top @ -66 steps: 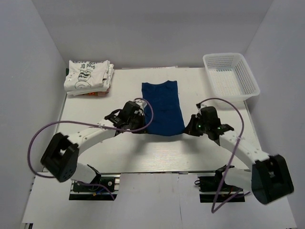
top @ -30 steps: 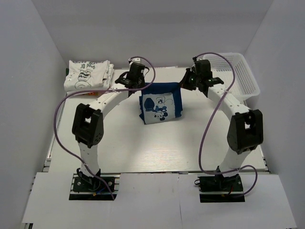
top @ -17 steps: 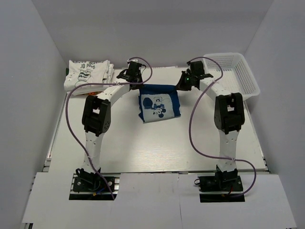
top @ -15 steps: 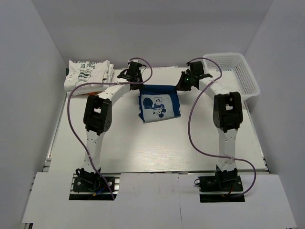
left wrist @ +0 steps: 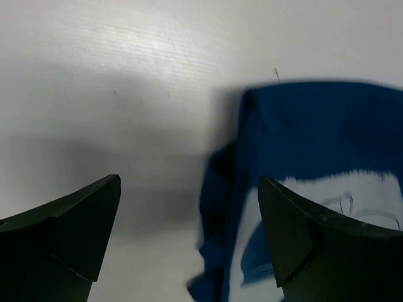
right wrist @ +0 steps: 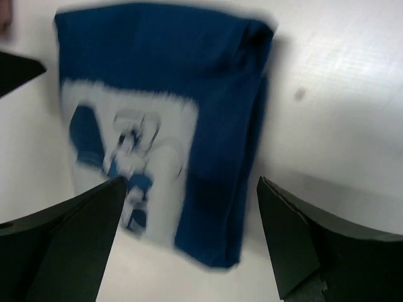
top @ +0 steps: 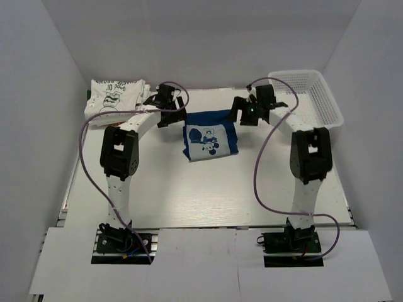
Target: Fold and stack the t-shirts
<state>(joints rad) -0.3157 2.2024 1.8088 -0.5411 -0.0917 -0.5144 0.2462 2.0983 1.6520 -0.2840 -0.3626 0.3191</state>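
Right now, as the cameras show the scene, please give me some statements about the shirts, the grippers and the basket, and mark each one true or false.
1. The blue t-shirt lies folded on the table with a printed graphic facing up. True.
2. The left gripper is shut on the blue t-shirt. False: its fingers are apart and hold nothing.
3. The white t-shirts lie stacked at the far left corner. True.
4. A white shirt lies in the basket. False: no shirt shows in it.
5. The right gripper is open above the blue t-shirt. True.
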